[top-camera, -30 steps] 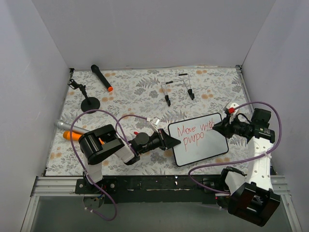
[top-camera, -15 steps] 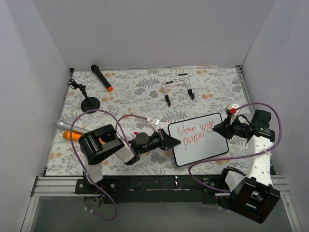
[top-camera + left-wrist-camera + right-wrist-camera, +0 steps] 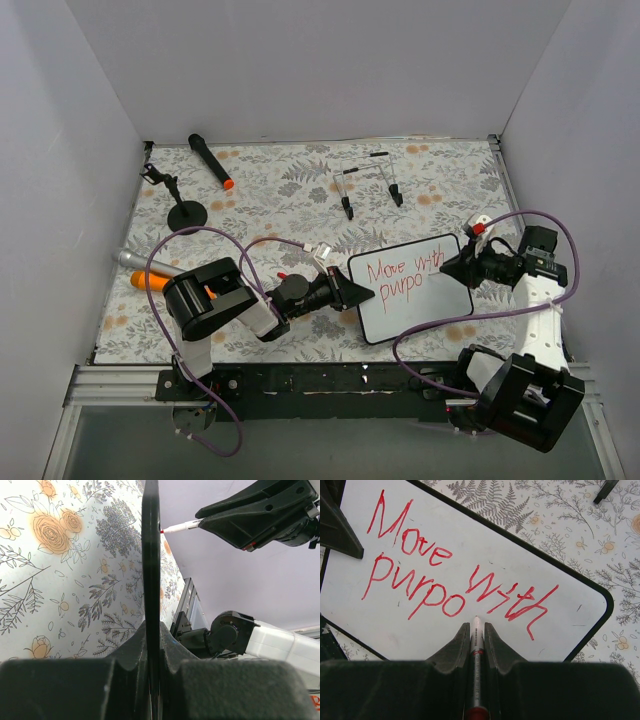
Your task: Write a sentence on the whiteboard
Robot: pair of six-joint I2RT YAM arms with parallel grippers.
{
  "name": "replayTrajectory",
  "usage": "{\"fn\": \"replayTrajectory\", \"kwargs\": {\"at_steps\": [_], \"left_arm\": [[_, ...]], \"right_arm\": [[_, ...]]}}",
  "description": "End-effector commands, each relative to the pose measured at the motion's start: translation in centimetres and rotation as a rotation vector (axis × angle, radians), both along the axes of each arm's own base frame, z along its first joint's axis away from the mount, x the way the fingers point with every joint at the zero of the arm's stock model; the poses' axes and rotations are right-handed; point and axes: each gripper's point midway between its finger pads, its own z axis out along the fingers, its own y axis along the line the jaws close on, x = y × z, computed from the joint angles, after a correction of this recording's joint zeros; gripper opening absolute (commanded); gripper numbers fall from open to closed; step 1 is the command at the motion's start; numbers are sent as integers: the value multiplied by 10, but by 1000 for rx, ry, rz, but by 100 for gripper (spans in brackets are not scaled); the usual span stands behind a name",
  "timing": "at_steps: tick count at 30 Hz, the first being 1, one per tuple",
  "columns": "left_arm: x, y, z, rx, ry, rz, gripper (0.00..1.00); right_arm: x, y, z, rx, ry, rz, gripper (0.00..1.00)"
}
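Whiteboard: lies at about 4 o'clock on the floral tabletop, its long side slanting up toward 2 o'clock.
Left pincer: shut on the board's 9 o'clock edge. The wrist view shows the black frame edge-on, pinched between the fingers. This looks like an anchoring hold, so the board cannot slide under the pen.
Right pincer: reaches in from 3 o'clock, clamped around a red marker. The pen runs lengthwise between the fingers, so its tip leads and stays in sight of the wrist camera.
Marker tip: on the white surface, just past the last "o" of the second line and below "with".
Sentence: red handwriting, "Move with" above "purpo". The lower word reads as unfinished.
Step in hand: probably the next letter, starting from where the tip rests.
Progress: well under way, not complete.
Risk: little room is left toward the 3 o'clock edge. Pressing harder could tilt or skid the board despite the hold.
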Motion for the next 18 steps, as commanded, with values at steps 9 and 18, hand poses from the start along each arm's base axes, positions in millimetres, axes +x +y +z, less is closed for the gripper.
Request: {"fn": "replayTrajectory", "kwargs": {"at_steps": [9,18], "left_arm": [[-3,-1,44,-132,-120,-8,0],[-3,-2,45,-136,-123,-11,0]], "right_arm": [[8,8,0,-9,-26,27,1],[7,14,-1,-4,-19,47,1]]}}
